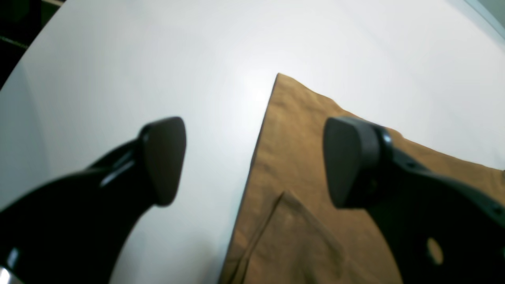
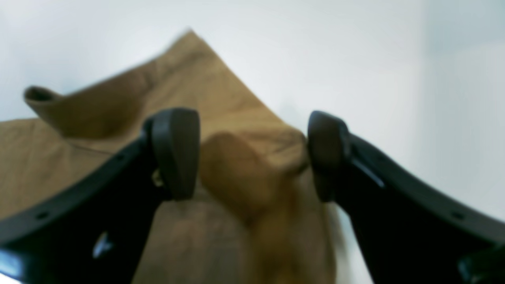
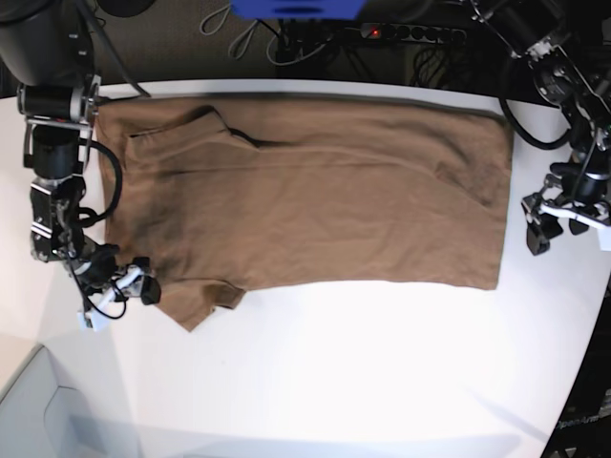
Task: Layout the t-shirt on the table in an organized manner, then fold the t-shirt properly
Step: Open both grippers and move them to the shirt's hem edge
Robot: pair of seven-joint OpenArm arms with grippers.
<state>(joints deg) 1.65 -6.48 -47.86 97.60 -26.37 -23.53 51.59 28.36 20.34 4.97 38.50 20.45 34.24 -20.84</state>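
t-shirt (image 3: pixel 315 191) lies spread flat across the table (image 3: pixel 363 372), hem toward the left gripper (image 3: pixel 557 229). both sets of fingers gape wide, holding nothing. right gripper (image 2: pixel 252 156) straddles the rumpled sleeve; best smooth that flat before folding.

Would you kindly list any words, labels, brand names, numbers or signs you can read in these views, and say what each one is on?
None: no readable text appears in any view.
The t-shirt shows plain tan fabric with no print or legible label.
The table is bare white, unmarked.
The dark strip with a red light behind the table carries nothing readable; it is too small.
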